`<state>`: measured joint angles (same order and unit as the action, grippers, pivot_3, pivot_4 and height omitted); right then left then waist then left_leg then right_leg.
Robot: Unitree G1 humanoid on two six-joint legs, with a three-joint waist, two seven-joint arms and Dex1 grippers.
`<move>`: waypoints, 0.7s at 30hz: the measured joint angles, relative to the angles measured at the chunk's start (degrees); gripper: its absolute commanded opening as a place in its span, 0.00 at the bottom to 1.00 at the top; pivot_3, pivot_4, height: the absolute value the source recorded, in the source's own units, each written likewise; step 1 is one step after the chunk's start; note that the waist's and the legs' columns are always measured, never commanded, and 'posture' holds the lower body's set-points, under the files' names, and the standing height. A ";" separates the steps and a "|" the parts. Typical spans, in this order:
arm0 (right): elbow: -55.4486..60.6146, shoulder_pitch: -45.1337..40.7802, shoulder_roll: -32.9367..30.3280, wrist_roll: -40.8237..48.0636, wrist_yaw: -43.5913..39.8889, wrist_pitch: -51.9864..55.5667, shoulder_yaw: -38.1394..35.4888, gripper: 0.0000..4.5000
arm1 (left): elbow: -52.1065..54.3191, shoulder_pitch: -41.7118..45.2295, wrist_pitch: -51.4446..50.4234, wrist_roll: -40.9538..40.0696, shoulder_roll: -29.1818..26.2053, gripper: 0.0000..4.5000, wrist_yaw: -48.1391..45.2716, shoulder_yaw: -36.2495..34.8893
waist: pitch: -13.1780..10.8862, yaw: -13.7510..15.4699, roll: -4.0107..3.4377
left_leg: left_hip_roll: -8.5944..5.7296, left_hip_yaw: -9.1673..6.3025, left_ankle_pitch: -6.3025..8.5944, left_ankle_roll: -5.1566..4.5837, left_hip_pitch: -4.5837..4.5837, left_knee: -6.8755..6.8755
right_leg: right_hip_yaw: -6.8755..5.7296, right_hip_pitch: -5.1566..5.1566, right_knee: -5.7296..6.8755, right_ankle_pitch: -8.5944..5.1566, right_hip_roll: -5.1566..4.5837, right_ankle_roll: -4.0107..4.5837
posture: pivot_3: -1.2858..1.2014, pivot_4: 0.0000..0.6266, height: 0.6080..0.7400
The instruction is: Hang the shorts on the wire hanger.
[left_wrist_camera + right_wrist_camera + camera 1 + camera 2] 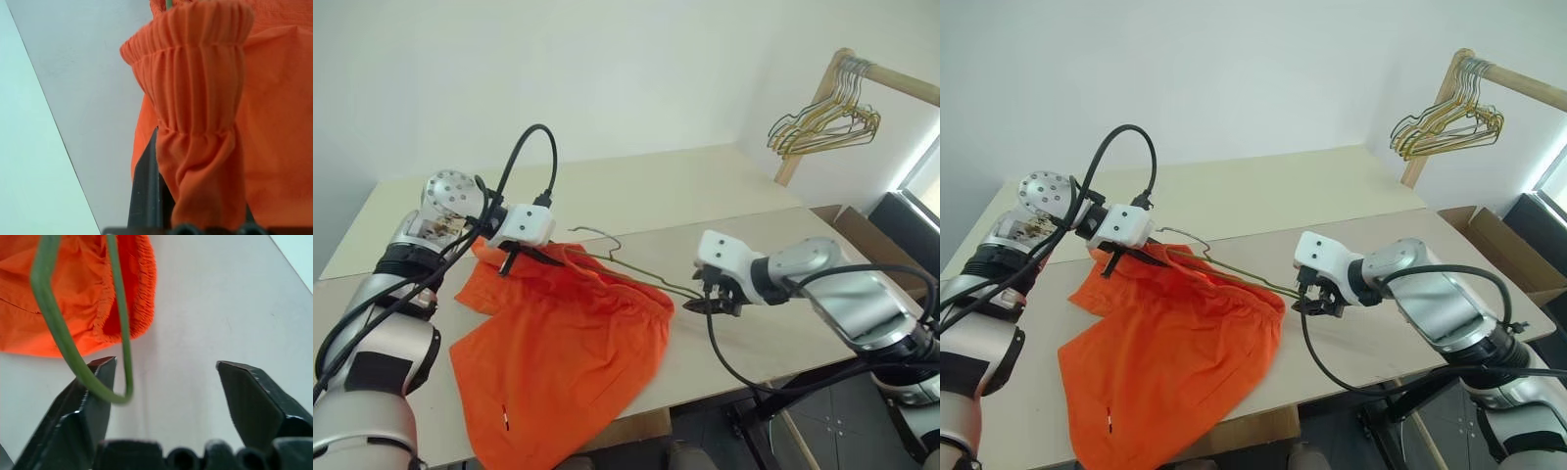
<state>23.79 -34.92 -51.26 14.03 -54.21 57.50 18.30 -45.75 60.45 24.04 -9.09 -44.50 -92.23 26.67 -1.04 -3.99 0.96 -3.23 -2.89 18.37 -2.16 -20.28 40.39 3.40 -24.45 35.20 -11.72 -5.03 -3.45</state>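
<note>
The bright orange shorts (558, 352) lie spread on the table, with one end of the waistband lifted. My left gripper (509, 257) is shut on that gathered waistband (200, 98). The wire hanger (626, 266) runs from its hook by the left gripper across the waistband, and part of it is tucked into the fabric. Its free corner (58, 328) sticks out beside my right gripper (165, 363). That gripper is open with its jaws wide apart, and the wire rests by one finger (93, 391) without being clamped.
The pale wooden table (705, 196) stretches behind and to the right of the shorts. A wooden rack with a bunch of gold wire hangers (822, 122) stands at the far right. A cardboard box (862, 230) sits past the table's right edge.
</note>
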 measured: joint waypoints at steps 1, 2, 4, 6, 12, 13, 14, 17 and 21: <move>0.87 1.81 -0.68 0.59 0.50 0.55 -2.39 0.99 | -0.05 -0.21 -0.67 0.04 0.02 0.00 -0.03 -0.57 | 0.00 0.00 0.00 | 0.01 0.00 0.00 0.00 0.00 0.00 | 0.00 0.00 0.00 0.00 0.01 0.00 | 0.48 0.00 1.00; 1.58 3.37 -1.16 1.00 0.93 1.21 -4.64 0.99 | -0.07 -0.39 -0.95 0.06 0.02 0.00 -0.04 -0.92 | 0.00 0.01 0.00 | 0.01 0.01 0.00 0.00 0.00 0.00 | 0.00 0.00 0.00 0.00 0.01 0.00 | 0.47 0.00 1.00; 3.11 6.97 -1.96 2.64 1.99 2.89 -10.47 0.99 | -0.09 -0.64 -1.82 0.15 0.06 0.00 -0.04 -1.81 | 0.00 0.05 0.00 | 0.01 0.02 0.01 -0.01 0.00 0.00 | 0.01 0.02 0.01 0.00 -0.01 0.00 | 0.47 0.00 1.00; 4.62 10.26 -1.97 5.03 2.29 4.26 -17.35 0.99 | -0.05 -0.90 -2.81 0.21 0.22 0.00 -0.04 -2.95 | 0.00 0.08 0.00 | 0.01 0.02 0.01 -0.02 0.02 0.01 | 0.02 0.05 0.02 0.00 0.00 0.00 | 0.47 0.00 1.00; 8.13 27.88 1.80 8.73 2.64 -0.67 -35.67 0.99 | 0.06 -2.36 -5.63 0.55 0.79 0.00 -0.05 -5.36 | 0.02 0.48 0.04 | 0.05 0.01 0.05 -0.09 0.06 0.02 | 0.05 0.16 0.00 -0.01 0.05 -0.03 | 0.48 0.00 1.00; 8.51 29.38 2.90 8.81 2.80 -1.48 -35.97 0.99 | 0.05 -2.46 -5.81 0.56 0.73 0.00 -0.05 -5.50 | 0.02 0.52 0.05 | 0.06 0.01 0.05 -0.09 0.07 0.03 | 0.05 0.18 0.02 -0.01 0.06 -0.03 | 0.48 0.00 1.00; 9.50 32.63 5.17 8.93 3.56 -3.67 -36.01 0.99 | 0.34 -2.46 -6.74 0.55 0.78 0.00 -0.05 -5.59 | 0.02 0.52 0.05 | 0.06 0.04 0.05 -0.09 0.08 0.04 | 0.09 0.17 0.07 -0.02 0.05 -0.03 | 0.48 0.00 1.00; 10.40 36.93 12.06 8.74 6.19 -8.83 -32.23 0.99 | 1.69 -2.48 -8.76 0.01 0.79 0.00 -0.05 -5.72 | 0.03 0.10 0.05 | 0.08 0.11 0.05 -0.09 0.18 0.05 | 0.22 0.20 0.19 -0.02 0.08 -0.04 | 0.48 0.00 1.00; 7.19 34.18 20.65 7.30 11.60 -12.04 -22.72 0.99 | 2.99 -2.49 -10.38 -0.11 0.85 0.00 -0.05 -5.73 | 0.03 -0.30 0.04 | 0.07 0.19 0.05 -0.08 0.41 0.03 | 0.38 0.22 0.34 -0.03 0.14 -0.04 | 0.48 0.00 1.00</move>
<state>30.98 -0.73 -30.61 21.33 -42.61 45.46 -4.42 -42.76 57.96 13.67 -9.20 -43.65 -92.28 20.94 -1.01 -4.29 1.00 -3.16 -2.70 18.42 -2.24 -19.87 40.42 3.78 -24.23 35.54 -11.75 -4.88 -3.49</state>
